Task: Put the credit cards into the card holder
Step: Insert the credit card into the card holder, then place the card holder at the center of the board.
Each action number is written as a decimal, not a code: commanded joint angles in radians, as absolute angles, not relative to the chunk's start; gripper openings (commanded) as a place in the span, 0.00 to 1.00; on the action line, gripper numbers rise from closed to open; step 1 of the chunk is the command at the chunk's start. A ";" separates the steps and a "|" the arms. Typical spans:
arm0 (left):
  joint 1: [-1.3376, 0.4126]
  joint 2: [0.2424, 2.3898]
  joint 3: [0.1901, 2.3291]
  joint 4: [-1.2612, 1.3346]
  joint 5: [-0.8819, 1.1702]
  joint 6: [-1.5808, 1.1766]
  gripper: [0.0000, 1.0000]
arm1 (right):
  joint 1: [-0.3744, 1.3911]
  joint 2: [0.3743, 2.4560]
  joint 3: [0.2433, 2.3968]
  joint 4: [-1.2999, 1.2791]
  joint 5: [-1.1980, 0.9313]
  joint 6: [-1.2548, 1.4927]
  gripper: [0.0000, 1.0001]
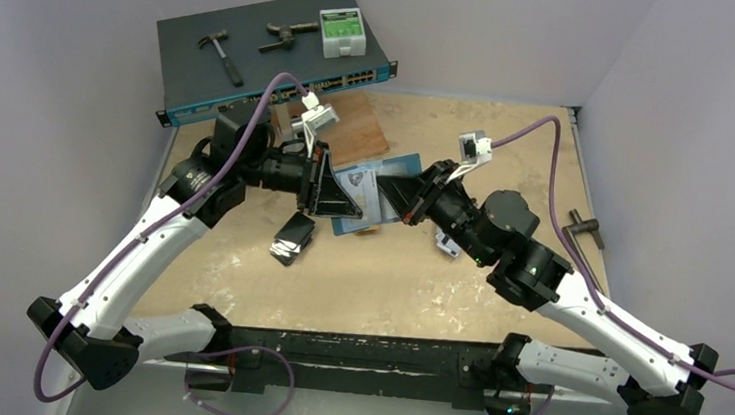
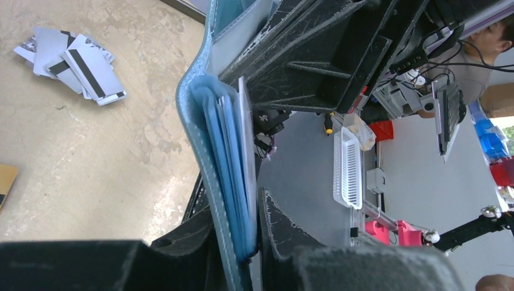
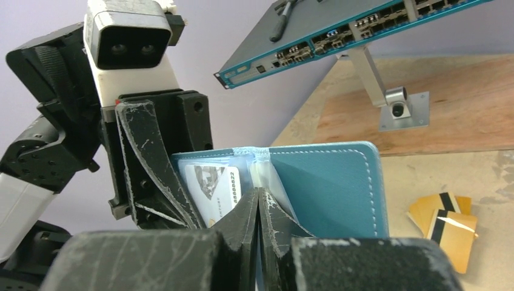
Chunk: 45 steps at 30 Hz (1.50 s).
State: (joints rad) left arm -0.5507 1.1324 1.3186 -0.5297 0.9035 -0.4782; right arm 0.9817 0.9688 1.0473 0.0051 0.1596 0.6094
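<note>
Tan, scuffed tabletop (image 1: 386,290). Teal card holder (image 3: 327,188) upright and open at centre of top view, one side clamped by left gripper (image 2: 239,218). Fingers of right gripper (image 3: 259,206) pressed together at inner fold; cannot tell if pinching sleeve. Holder soft, floppy: best gripped near spine. Loose credit cards (image 2: 79,60) upper left in left wrist view: thin, stiff, probably slick; take by edge.

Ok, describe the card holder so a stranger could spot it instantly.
Find the brown wooden board at the far side. Just in front, the card holder hangs between the left end effector and right end effector: an open teal stitched wallet, unlike the black card stack lying nearby.
</note>
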 commanded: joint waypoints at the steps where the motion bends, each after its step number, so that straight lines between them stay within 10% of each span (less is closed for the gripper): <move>1: -0.564 1.117 1.381 -0.452 0.943 -0.471 0.19 | 1.026 0.984 1.021 0.062 0.125 0.637 0.00; 17: -0.553 1.123 1.411 -0.535 0.848 -0.427 0.21 | 1.086 1.005 1.051 -0.024 0.217 0.557 0.01; 27: -0.543 1.165 1.427 -0.727 0.782 -0.287 0.11 | 1.084 0.840 1.044 -0.247 0.397 0.505 0.47; 45: -0.540 1.229 1.412 -0.861 0.771 -0.182 0.10 | 1.084 0.955 1.117 -0.458 0.545 0.410 0.55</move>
State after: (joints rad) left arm -0.5453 1.2335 1.3972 -0.8558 0.7536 -0.2157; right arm 1.0847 0.9871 1.0565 -0.4438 0.4808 0.4545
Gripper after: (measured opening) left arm 0.153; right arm 0.546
